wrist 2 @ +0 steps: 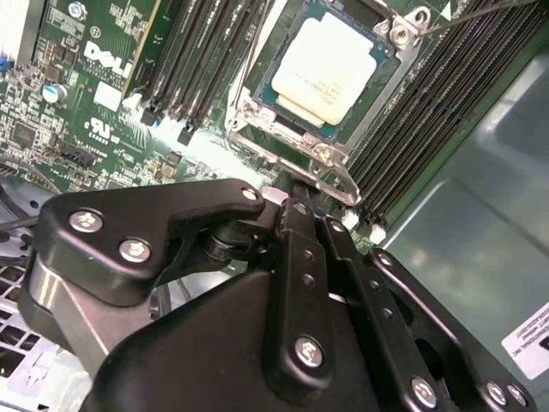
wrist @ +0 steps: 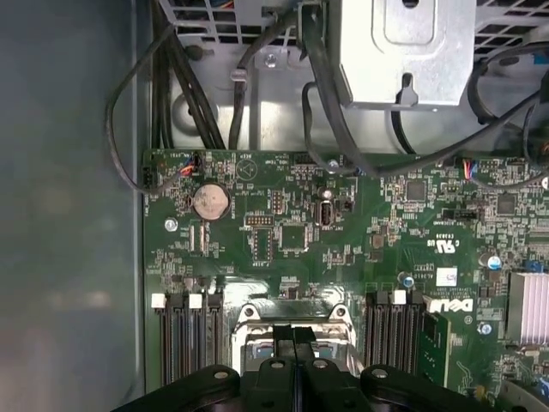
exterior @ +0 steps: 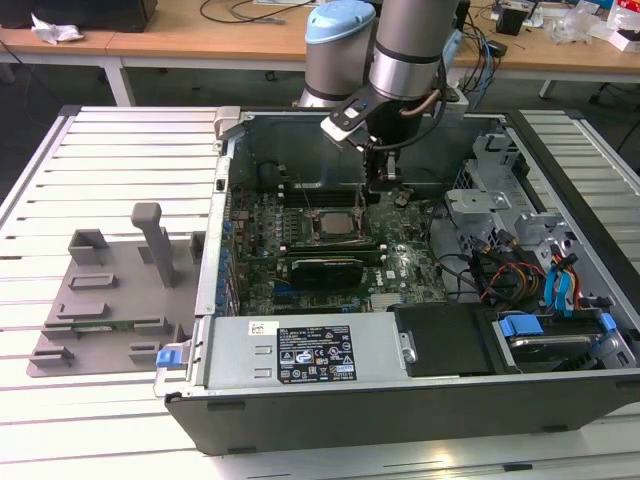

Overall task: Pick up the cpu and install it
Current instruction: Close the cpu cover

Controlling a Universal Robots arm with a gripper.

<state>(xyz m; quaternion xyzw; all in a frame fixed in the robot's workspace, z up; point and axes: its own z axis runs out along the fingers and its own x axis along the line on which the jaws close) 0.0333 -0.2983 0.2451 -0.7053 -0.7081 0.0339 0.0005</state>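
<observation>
Installation is looking largely done: the cpu (wrist 2: 330, 73) is lying seated inside the socket frame (wrist 2: 336, 165) while the gripper (wrist: 294, 336) is hovering just above, clenched on nothing.

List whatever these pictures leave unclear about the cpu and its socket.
First wrist view: the shut gripper covers the middle of the socket.
Second wrist view: the cpu lies in the socket, whose far side the picture's edge cuts off; full seating cannot be judged.
Exterior view: the socket is too small to show whether its frame is latched.
</observation>
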